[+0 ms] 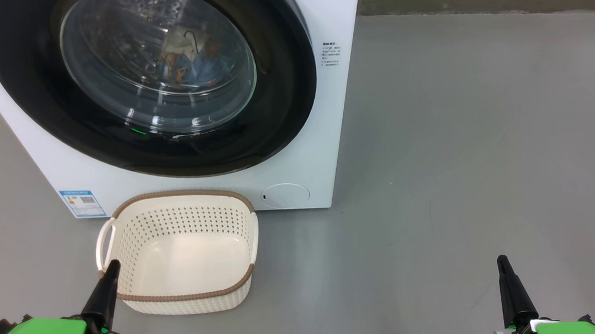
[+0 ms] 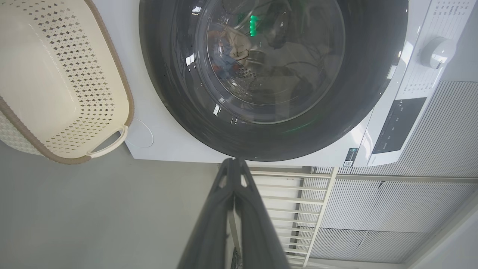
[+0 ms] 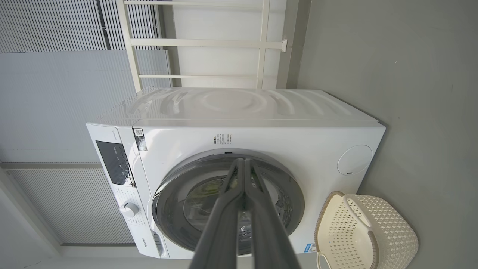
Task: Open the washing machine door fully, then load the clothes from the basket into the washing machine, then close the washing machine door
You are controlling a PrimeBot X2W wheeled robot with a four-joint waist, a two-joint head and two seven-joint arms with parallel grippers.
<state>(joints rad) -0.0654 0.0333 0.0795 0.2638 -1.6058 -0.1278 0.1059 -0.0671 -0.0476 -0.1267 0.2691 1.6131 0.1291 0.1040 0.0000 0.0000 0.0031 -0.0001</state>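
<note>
Door (image 1: 145,108) is shut flush against the machine (image 1: 323,153) front, upper left of the head frame. The black rim sits even all round and neither wrist view shows a gap. Clothes (image 1: 193,62) are inside the drum, seen through the glass just right of centre: blue fabric with orange print, heaped low. Basket (image 1: 183,217) is on the floor (image 1: 456,145) at lower centre-left, just in front of the machine base, between the sticker (image 1: 83,202) and the filter cap (image 1: 285,195). It's bare inside, so nothing is left to load. It's parked right under the door, likely so basket-to-drum is a short lift.

Left pincer (image 1: 113,267) is at lower left, fingers pressed together, gripping nothing. Its tip overlaps the basket's near-left corner in the picture; can't tell if it touches. Right pincer (image 1: 502,261) is at lower right, also closed and empty, over bare floor, well apart from machine and basket. Both sit low and off the door, which reads as a parked pose: clear of the door swing, nothing to hold.

Judgement: all three steps look done, with the load in and the door closed. The only open item is the latch, since the frames can't show whether it has caught. If it needs checking, a light push on the rim would do. Closed fingers suit that: one blunt tip rather than two prongs near the glass.
</note>
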